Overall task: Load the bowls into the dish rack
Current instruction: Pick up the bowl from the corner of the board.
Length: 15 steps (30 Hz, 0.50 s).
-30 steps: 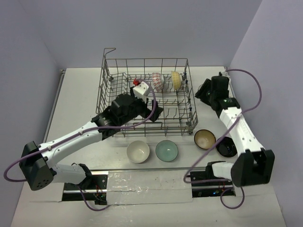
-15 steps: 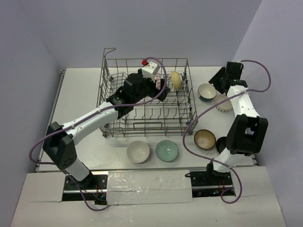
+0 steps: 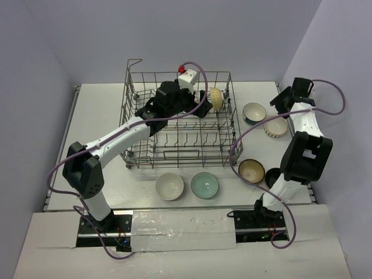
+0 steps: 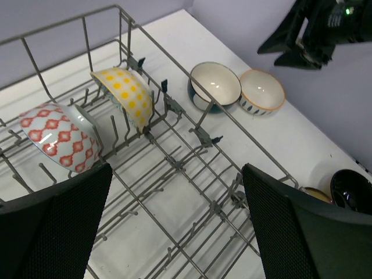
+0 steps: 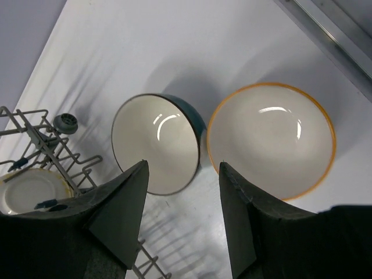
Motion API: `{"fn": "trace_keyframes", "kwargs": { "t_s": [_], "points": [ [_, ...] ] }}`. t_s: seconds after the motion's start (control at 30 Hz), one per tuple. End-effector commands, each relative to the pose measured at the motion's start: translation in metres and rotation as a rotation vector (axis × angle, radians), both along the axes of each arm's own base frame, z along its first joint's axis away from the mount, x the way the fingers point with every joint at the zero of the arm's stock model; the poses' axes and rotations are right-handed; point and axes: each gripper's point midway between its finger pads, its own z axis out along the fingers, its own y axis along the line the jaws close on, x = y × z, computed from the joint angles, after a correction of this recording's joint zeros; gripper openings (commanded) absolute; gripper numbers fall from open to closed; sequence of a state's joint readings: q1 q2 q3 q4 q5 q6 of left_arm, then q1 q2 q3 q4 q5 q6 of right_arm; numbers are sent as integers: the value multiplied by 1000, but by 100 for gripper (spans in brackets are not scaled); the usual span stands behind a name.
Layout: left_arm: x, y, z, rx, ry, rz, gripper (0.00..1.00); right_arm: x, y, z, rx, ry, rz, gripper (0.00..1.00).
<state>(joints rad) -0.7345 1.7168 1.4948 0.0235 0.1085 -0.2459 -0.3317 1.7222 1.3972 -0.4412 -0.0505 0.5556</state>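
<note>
Bowls sit in two groups: two in the dish rack (image 3: 131,107) and six out on the counter (image 3: 96,122). In the rack, a red-patterned bowl (image 4: 61,139) and a yellow-dotted bowl (image 4: 127,96) stand on edge between the tines, tipped so that their patterned outsides face the left wrist camera. Both lie just ahead of the left jaws. The red one is before the finger at the left of that view, and the yellow one is farther on, nearer the middle of the gap. Those jaws are spread wide and hold nothing, hanging over the tines at the rack's far end.

Below the right jaws, on the counter outside the rack's wall, a teal bowl with a white inside (image 5: 157,142) and a cream bowl with an orange rim (image 5: 270,139) rest mouth up, just beside each other. The gap between the fingers lies over the spot where the two rims come closest. The right jaws stand partly apart, empty and clear of both bowls.

Well behind both jaws, toward the arm bases, a white bowl (image 3: 170,186), a pale green bowl (image 3: 204,185) and a tan bowl (image 3: 251,171) sit mouth up along the rack's near wall. A black bowl (image 3: 272,177) is just beside the tan one, half hidden by the right arm. Being round, the bowls have no long side. The rack is a grey wire rectangle with tall grid walls, set square to the counter's edges.
</note>
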Motion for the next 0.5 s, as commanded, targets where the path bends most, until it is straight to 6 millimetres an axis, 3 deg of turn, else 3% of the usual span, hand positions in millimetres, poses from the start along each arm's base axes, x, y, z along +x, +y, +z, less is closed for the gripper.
{"fn": "trace_keyframes", "kwargs": {
  "t_s": [0.0, 0.1, 0.2, 0.3, 0.33, 0.47],
  "points": [
    [-4, -12, 19, -60, 2, -52, 99, 21, 1, 6, -5, -13, 50, 59],
    [-4, -12, 17, -58, 9, -50, 99, 30, -1, 9, -6, -29, 55, 59],
    [0, -12, 17, -44, 10, -32, 99, 39, -1, -1, 13, 4, 71, 59],
    [2, -13, 20, -49, 6, -31, 99, 54, -12, 8, -32, 8, 65, 58],
    [1, -13, 20, -51, 8, -30, 99, 55, -15, -2, -33, 41, 64, 58],
    [2, -14, 20, -50, 7, -32, 99, 71, -20, -2, -70, 39, 116, 58]
  ]
}}
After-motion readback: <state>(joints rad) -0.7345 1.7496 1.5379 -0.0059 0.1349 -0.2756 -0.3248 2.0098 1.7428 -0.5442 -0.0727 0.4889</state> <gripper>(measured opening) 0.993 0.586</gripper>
